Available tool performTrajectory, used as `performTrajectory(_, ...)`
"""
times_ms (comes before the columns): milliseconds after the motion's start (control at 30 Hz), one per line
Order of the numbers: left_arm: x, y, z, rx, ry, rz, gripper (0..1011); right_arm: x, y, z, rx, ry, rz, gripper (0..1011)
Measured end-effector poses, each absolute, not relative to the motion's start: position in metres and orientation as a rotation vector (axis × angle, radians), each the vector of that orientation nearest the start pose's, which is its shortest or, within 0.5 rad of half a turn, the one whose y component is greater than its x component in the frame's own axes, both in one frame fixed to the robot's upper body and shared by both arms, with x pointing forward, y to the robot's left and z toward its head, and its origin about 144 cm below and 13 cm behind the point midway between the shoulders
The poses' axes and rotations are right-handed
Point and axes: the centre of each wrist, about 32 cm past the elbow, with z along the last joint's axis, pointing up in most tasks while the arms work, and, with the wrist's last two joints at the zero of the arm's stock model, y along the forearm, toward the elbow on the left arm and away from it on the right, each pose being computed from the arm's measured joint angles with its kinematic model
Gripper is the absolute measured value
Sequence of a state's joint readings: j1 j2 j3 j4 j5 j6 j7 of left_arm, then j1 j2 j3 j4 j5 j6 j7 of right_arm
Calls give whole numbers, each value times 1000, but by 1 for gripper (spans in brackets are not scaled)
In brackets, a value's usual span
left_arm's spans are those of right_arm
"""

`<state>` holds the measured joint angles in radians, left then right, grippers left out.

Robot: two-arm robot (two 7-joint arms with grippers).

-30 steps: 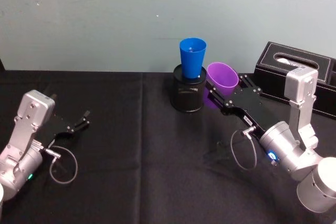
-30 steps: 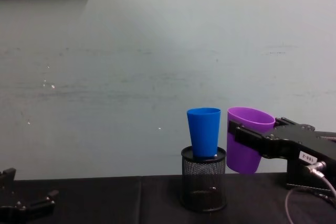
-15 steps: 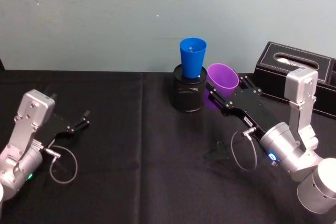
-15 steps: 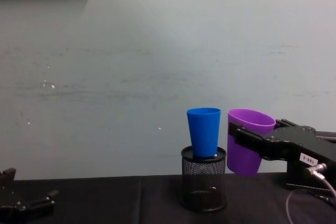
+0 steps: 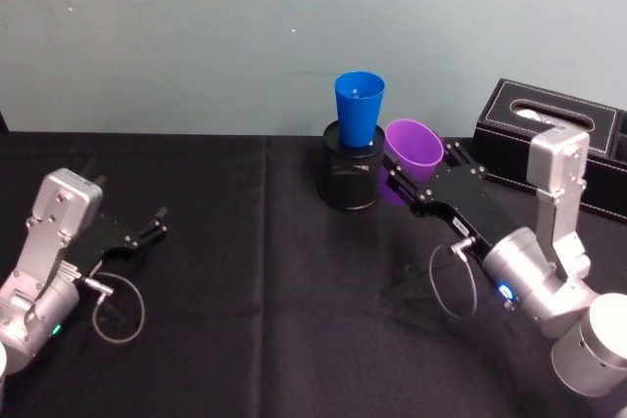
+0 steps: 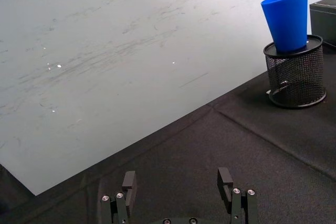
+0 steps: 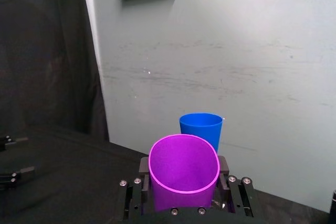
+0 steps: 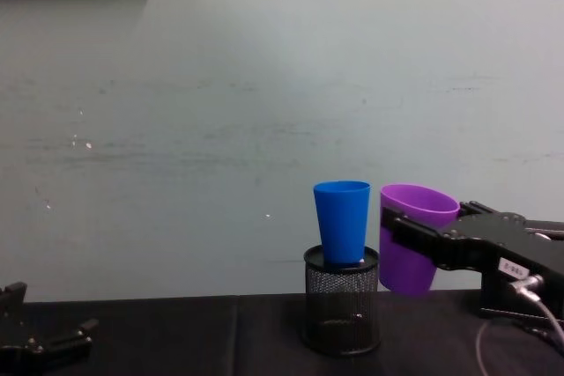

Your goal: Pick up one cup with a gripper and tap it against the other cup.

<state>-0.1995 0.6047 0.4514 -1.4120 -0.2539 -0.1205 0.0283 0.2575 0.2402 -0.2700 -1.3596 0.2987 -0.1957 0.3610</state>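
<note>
purple cup (image 5: 413,149) nudges closer to blue cup (image 5: 359,105), just beside it, raised level for tap; right claw (image 5: 421,167) clamped on purple cup; blue cup standing on mesh holder (image 5: 350,181); left claw (image 5: 155,224) parked, fingers apart.

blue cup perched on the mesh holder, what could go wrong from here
1. The blue cup only rests on top of the mesh holder, so a hard tap from the purple cup might tip it off.
2. The right tool holds the purple cup low enough that its base may hit the holder instead.
</note>
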Motion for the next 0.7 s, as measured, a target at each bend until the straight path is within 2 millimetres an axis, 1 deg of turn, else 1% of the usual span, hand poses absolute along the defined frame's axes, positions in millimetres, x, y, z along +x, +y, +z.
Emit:
performTrajectory(233,489,310,1140,304,-285,1248,1011,538,-227,1158,104,-150,-1003,731)
performTrajectory(700,489,310,1140,304,-285,1248,1011,566,-218,1160,118,-152,-1016,731)
